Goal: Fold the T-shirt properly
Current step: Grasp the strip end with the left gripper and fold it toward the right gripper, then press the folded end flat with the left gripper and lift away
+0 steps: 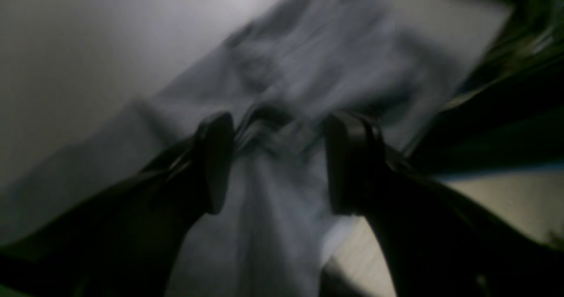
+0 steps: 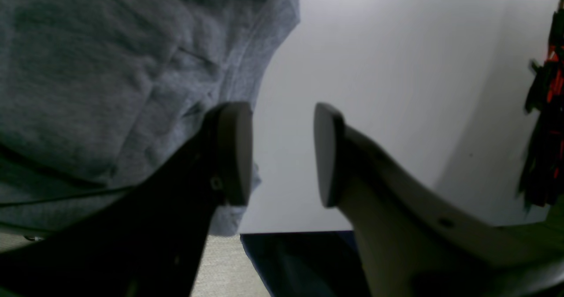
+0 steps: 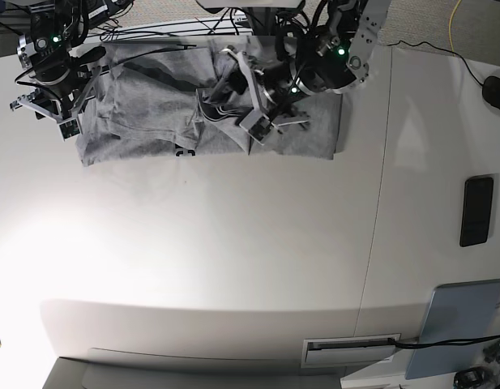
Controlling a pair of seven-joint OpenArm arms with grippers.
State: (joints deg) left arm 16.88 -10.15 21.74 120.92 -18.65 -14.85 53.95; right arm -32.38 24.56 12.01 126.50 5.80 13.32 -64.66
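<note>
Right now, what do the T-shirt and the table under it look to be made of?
T-shirt: soft knit, likely cotton jersey; matte heather grey, with flecked weave, creases and a stitched hem seen from the right wrist. Table: hard smooth board, probably laminate or painted; white, faintly glossy, with a soft light glare and straight panel seams.

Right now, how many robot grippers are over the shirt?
2. The left gripper is over the T-shirt's middle; the right gripper is at its edge.
</note>
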